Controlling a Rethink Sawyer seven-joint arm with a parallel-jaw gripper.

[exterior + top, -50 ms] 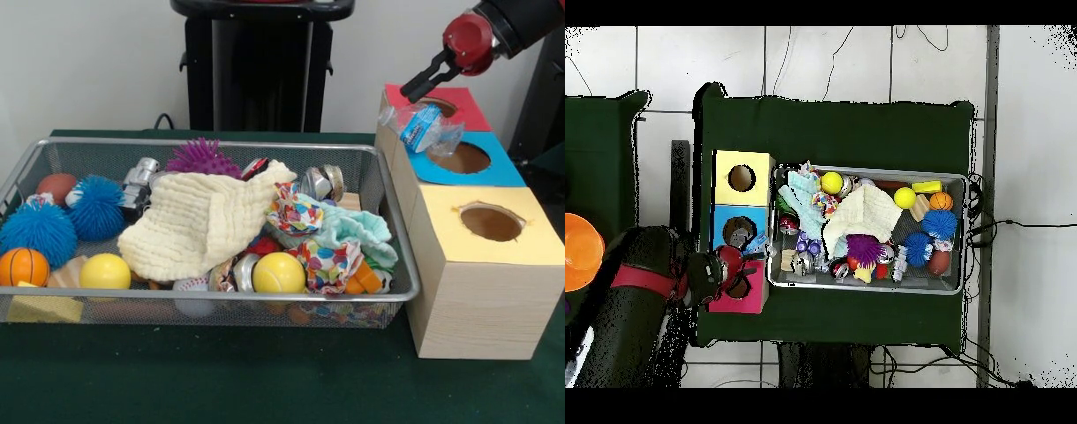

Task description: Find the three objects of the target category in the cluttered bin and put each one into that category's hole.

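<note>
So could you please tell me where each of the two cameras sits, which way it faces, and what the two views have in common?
Front view: sits across the table, facing the wire bin and the row of wooden boxes; the red and black arm enters top right, its gripper at a crumpled plastic bottle.
Overhead view: hangs above, looking straight down; the arm comes in from lower left, gripper over the boxes.
Shared: both show the bin, the cream cloth, the yellow, blue and red box tops, and the gripper.

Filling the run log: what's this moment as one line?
gripper: open | bottle: crushed, below gripper, over blue box | bin: cluttered
</note>
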